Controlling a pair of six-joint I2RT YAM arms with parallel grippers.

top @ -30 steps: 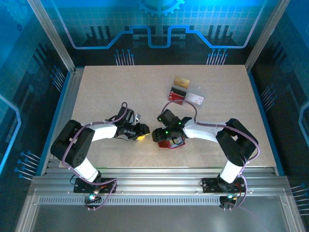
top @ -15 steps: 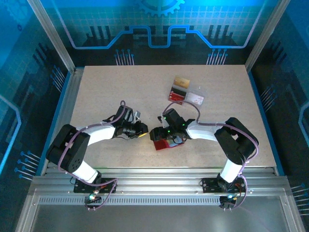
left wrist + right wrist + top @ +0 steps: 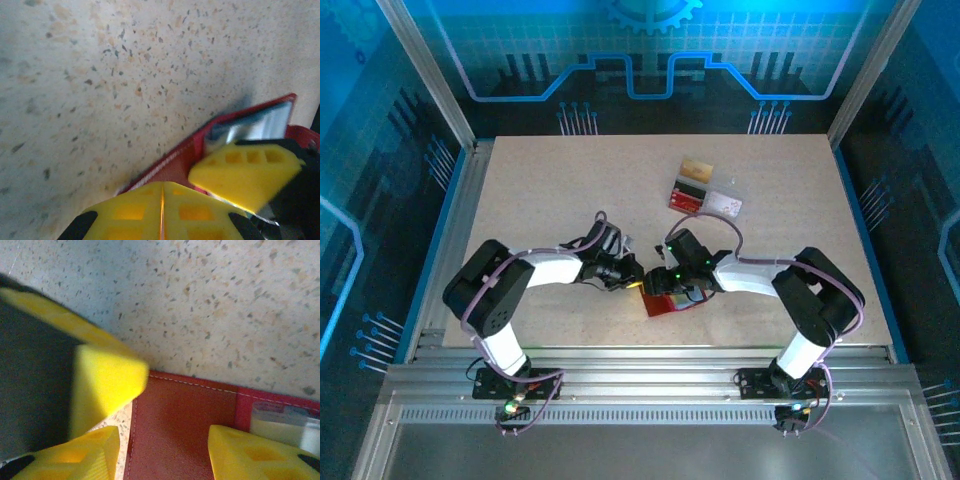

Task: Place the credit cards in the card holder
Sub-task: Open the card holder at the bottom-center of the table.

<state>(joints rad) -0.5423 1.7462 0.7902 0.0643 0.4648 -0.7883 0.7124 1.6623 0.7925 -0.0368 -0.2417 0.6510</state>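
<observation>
Both arms are in at the near centre of the speckled beige surface (image 3: pixel 540 200), meeting over the small dark red leather-like wallet (image 3: pixel 667 303), which lies flat on it. The left fingers (image 3: pixel 135 212) are pressed tight together, yellow pad against yellow pad with just a thin seam between them. They are right at the wallet's stitched edge, and whether anything is pinched in there I cannot tell. The right fingers (image 3: pixel 245 455) stand partly apart, one on each side of the red leather panel, with nothing gripped between them. One tip of the left pair pokes in just beside the right pair. Set in the wallet's red-framed pocket is a pale, glossy whitish-grey rectangle (image 3: pixel 285 426), which looks like a plastic card, though the blur hides its details. Well apart on the far side, a small tan block (image 3: pixel 697 167), some dark red ribbed pieces (image 3: pixel 687 196) and a pale rectangular item (image 3: pixel 725 205) lie close together. Whether that last one is a card or a clear box I cannot tell.
</observation>
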